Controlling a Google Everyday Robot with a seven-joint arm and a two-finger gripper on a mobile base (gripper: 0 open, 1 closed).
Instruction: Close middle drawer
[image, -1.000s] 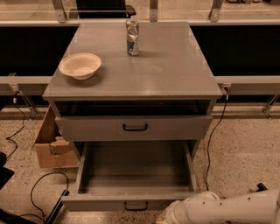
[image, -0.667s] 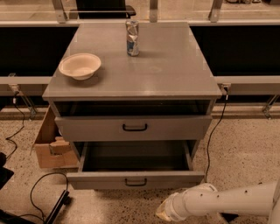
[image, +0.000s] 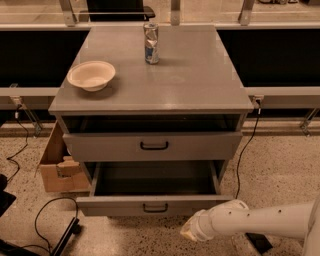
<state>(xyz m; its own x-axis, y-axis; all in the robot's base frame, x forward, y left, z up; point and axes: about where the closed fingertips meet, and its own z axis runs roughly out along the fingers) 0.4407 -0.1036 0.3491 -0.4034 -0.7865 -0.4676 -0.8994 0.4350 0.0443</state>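
Observation:
The grey cabinet (image: 150, 85) stands in the middle of the view. Its middle drawer (image: 155, 205) has a low flat grey front with a small black handle (image: 155, 207). It stands partly pulled out, and its empty inside shows. Above it, the taller-fronted top drawer (image: 154, 146) is slightly out, with a dark gap over it. The lowest drawer is out of view. My gripper (image: 189, 234) is at the end of the white arm (image: 260, 220). It is low at the bottom right, just in front of and below the right part of the middle drawer's front.
A cream bowl (image: 91, 75) and a drink can (image: 151, 43) stand on the cabinet top. A cardboard box (image: 57, 165) sits on the floor to the left. Black cables (image: 45, 220) lie on the speckled floor at the lower left, and another cable (image: 245, 150) hangs at the right.
The middle drawer has slid a good way back into the cabinet and is much less open than before. My arm's end has shifted slightly up and forward toward the cabinet.

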